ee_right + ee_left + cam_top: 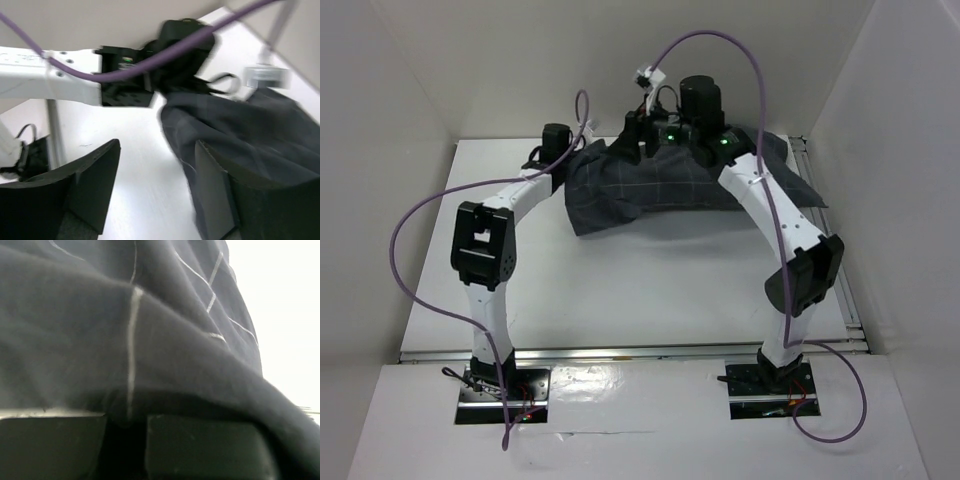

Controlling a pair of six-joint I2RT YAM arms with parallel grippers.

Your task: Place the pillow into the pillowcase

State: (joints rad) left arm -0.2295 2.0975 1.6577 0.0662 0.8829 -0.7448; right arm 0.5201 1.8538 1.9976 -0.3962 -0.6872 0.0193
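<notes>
The dark grey grid-patterned pillowcase (660, 185) lies bunched at the far middle of the table. No pillow shows in any view. My left gripper (557, 143) is at the cloth's left end. In the left wrist view the pillowcase (150, 330) fills the frame, and the left gripper (125, 422) is shut on a fold of it. My right gripper (634, 135) hangs over the far edge of the cloth, pointing left. It stands open (157, 150) over bare table, its right finger (215, 195) well above the pillowcase (250, 135).
White walls close in the table (650, 290) at the back and both sides. Purple cables (720, 40) loop above the arms. A metal rail (830, 220) runs along the right edge. The left arm's wrist (165, 55) shows just ahead of the right gripper.
</notes>
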